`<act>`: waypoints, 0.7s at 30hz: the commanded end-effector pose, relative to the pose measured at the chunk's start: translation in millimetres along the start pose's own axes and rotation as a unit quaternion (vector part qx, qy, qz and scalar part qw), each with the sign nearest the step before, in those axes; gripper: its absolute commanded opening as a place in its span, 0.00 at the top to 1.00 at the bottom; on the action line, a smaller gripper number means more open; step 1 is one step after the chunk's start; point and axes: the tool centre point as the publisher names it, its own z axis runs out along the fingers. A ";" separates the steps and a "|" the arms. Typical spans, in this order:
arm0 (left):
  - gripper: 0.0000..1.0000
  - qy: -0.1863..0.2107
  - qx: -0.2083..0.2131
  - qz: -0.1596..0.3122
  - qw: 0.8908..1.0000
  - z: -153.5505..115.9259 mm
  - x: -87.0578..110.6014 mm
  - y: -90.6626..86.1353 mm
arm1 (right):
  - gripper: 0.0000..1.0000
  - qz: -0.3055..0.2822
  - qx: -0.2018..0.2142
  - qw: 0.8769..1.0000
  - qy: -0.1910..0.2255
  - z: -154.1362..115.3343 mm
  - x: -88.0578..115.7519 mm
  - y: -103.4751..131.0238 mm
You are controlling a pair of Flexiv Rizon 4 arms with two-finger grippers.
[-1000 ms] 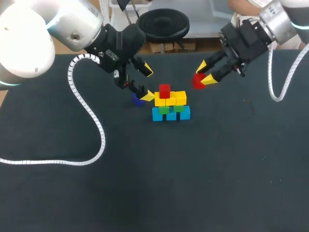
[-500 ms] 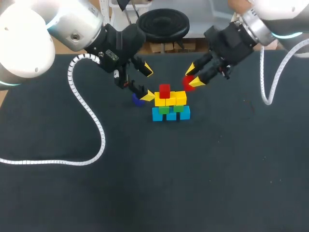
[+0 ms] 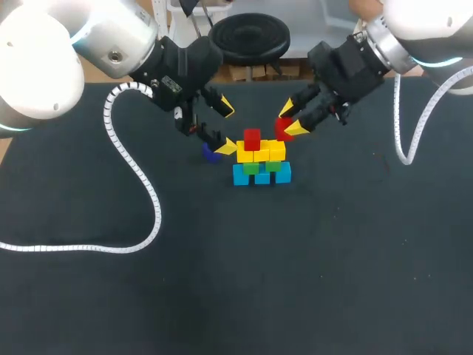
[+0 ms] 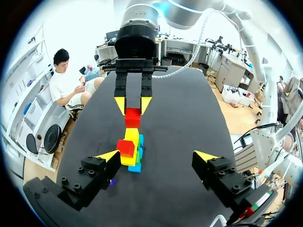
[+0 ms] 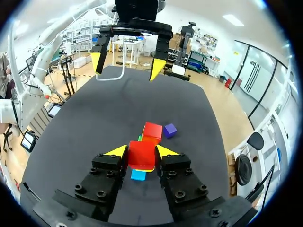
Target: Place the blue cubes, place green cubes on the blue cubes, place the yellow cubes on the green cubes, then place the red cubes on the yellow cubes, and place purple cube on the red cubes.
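The stack stands mid-table: blue cubes (image 3: pixel 262 176) at the base, green cubes (image 3: pixel 252 168) on them, yellow cubes (image 3: pixel 261 152) above, and one red cube (image 3: pixel 252 138) on the yellow row's left end. My right gripper (image 3: pixel 290 120) is shut on a second red cube (image 3: pixel 281 130), held just above the yellow row's right end. In the right wrist view this held red cube (image 5: pixel 141 155) sits between the fingers, in front of the stack's red cube (image 5: pixel 152 131). My left gripper (image 3: pixel 226 128) stands open just left of the stack. The purple cube (image 3: pixel 212 153) lies on the table under it.
The black table (image 3: pixel 236 281) spreads wide in front of the stack. A white coiled cable (image 3: pixel 144 185) from my left arm lies across the table's left part. My two grippers face each other across the stack, close together.
My right arm has carried the red cube leftward and slightly down, from off to the stack's right to just above its right end. The left arm has kept still.
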 end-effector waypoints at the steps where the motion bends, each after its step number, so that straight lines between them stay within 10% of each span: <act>1: 0.00 0.000 0.001 0.001 1.000 -0.5 0.4 0.9 | 1.00 0.000 0.001 1.000 0.001 -0.2 -0.4 0.8; 21: 0.00 0.000 0.001 0.001 1.000 -0.5 0.4 0.9 | 1.00 0.006 -0.009 1.000 -0.008 23.0 -11.9 -0.9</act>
